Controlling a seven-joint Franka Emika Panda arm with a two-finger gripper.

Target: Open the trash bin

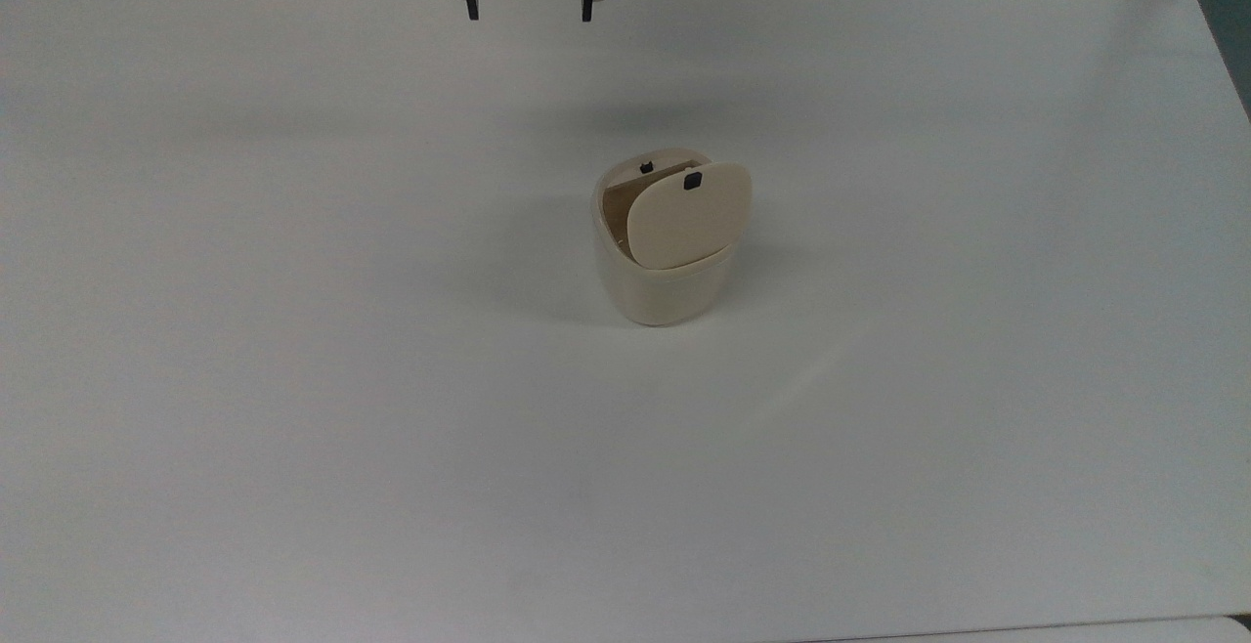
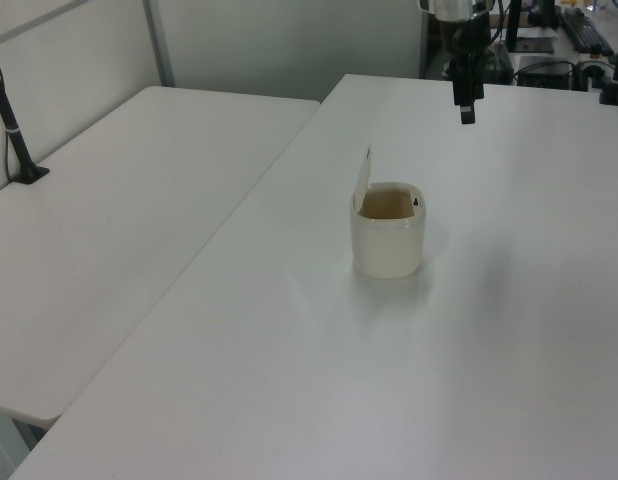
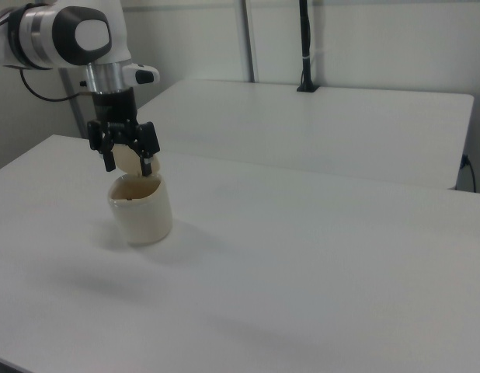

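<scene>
trash bin (image 1: 663, 277) sits near the middle of the white table (image 1: 293, 379); smooth cream-beige plastic, rounded-square tub, walls tapering slightly toward the base, faint sheen on the outside; lid (image 1: 689, 213) is a flat rounded-square plate in the same plastic, hinged up and standing near upright on the side facing the top view's bottom; small black square button (image 1: 693, 181) near the lid's free edge; second small black piece (image 1: 646, 167) on the rim on the far side in the top view; interior visible, tan-brown and darker than the shell; in the left view the bin (image 2: 388, 243) shows the lid as a thin edge standing up on the left view's left side of the rim, mouth open; table top matte white, flat, bare around the bin; gripper (image 1: 529, 13) black, two slim fingers spread apart, nothing between them; it hangs above the table's far edge in the top view, well apart from the bin; in the left view the gripper (image 2: 467, 112) points straight down beyond the bin; in the right view the gripper (image 3: 129, 165) overlaps the bin's (image 3: 140, 210) upper edge; arm white with black joints; second white table (image 2: 119, 190) on the left view's left
</scene>
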